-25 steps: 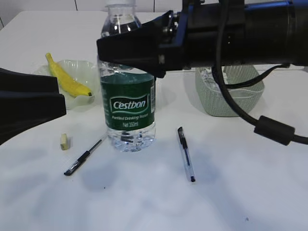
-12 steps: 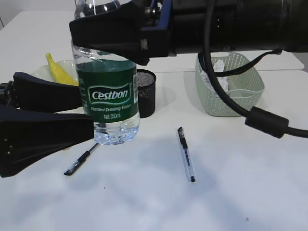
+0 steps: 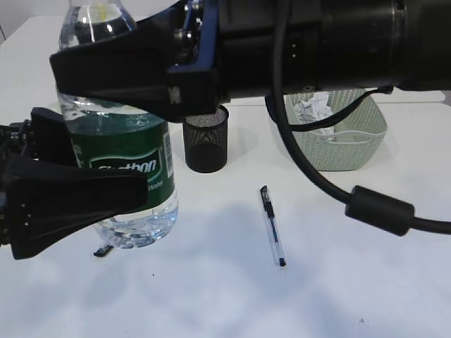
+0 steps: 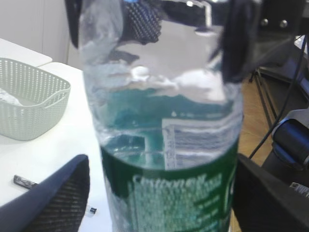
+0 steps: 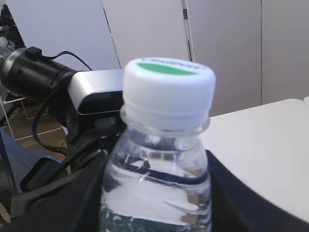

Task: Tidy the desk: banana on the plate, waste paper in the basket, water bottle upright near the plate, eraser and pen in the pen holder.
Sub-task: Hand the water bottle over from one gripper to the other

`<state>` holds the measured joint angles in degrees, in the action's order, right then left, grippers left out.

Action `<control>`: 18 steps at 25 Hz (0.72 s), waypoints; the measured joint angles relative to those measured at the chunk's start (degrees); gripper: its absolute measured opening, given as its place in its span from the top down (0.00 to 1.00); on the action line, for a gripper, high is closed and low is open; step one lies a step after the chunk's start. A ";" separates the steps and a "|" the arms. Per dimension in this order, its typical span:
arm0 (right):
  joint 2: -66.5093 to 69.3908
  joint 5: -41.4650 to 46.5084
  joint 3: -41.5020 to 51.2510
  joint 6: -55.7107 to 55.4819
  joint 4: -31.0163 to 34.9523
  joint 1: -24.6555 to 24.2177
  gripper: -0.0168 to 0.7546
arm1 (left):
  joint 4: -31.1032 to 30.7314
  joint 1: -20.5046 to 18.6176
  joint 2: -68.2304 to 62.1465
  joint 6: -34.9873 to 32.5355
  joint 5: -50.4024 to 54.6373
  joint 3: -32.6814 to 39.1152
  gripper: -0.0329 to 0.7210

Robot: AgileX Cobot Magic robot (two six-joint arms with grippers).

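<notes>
**Clear plastic bottle riding upright between two pincers**

Clear plastic is filling the left of the exterior view: the water bottle (image 3: 120,162) is standing upright, green label facing us, its base well above the white table (image 3: 211,296). The right gripper (image 3: 106,84) is reaching in from three o'clock across the middle and is pinching the bottle high up, around the shoulder; the right wrist view is showing the white cap (image 5: 168,87) poking up at twelve o'clock with dark fingers (image 5: 63,198) hugging the neck on both sides.

The left gripper (image 3: 84,183) is coming in from nine o'clock at label height, and its jaws are standing spread wide. In the left wrist view the bottle is sitting squarely between the two pads (image 4: 53,198), with a sliver of daylight on each side, so it is bracketing, not squeezing.

Behind the bottle, toward one o'clock, the black mesh pen holder (image 3: 206,144) is standing upright. Further round at two o'clock the pale green basket (image 3: 352,141) is holding crumpled paper (image 3: 313,109). One pen (image 3: 273,225) is lying on the table at four o'clock of the bottle, well apart from both pincers. A dark pen tip (image 3: 103,251) is peeking out beneath the left gripper.
</notes>
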<state>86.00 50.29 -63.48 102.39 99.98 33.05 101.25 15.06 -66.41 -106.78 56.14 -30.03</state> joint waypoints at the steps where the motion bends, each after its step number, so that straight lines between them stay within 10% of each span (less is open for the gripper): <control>1: -0.01 0.00 0.00 0.09 0.00 0.34 0.49 | 0.00 0.03 0.00 0.00 0.13 0.00 0.11; 18: 2.14 -1.65 -0.09 0.39 0.00 3.32 0.49 | 0.00 0.13 -0.10 0.00 0.61 0.00 0.24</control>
<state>88.14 48.64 -63.56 102.78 99.98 36.37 101.25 15.19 -66.50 -106.78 56.75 -30.03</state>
